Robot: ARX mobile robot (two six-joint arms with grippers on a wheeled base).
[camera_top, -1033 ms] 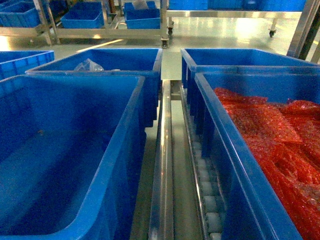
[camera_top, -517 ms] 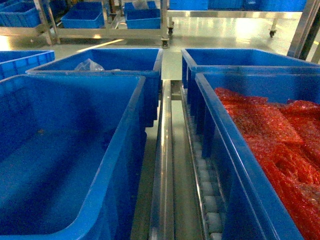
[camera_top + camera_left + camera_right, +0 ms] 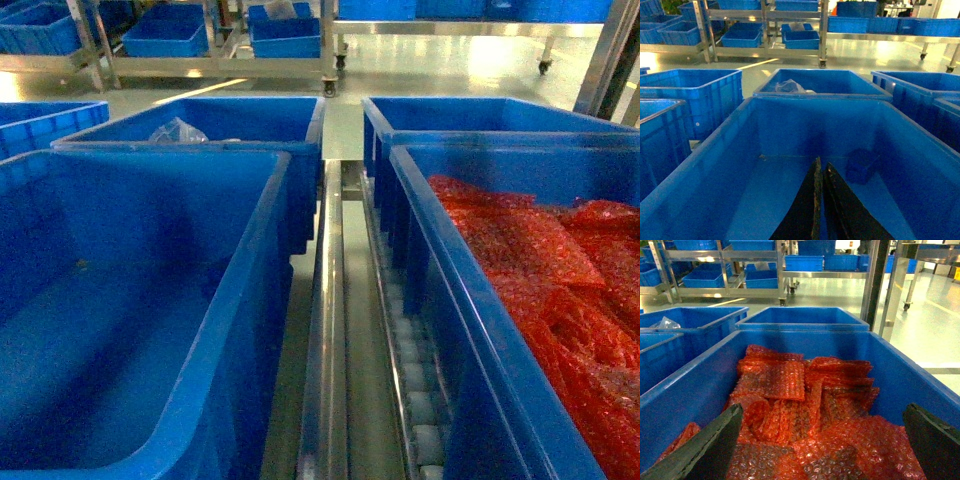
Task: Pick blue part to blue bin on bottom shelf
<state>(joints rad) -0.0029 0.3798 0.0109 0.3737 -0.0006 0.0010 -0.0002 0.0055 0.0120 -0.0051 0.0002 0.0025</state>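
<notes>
A small dark blue part [image 3: 860, 165] lies on the floor of the big blue bin [image 3: 710, 155], near its far right corner. My left gripper [image 3: 821, 164] is in front of this bin, shut with nothing between its black fingers; its tips are short of the part and apart from it. The same bin [image 3: 245, 290] fills the left of the head view, standing on the bottom shelf [image 3: 330, 330] of steel rails and white rollers. My right gripper [image 3: 821, 412] is wide open over a bin of red bubble-wrap bags [image 3: 805, 410]. Neither gripper shows in the head view.
More blue bins stand behind: one with clear plastic wrap [image 3: 178, 130], another at the back right [image 3: 480, 115]. The bin of red bags [image 3: 560, 290] is on the right. White rollers [image 3: 418, 405] run between the bins. Racks with further bins [image 3: 285, 35] stand across the floor.
</notes>
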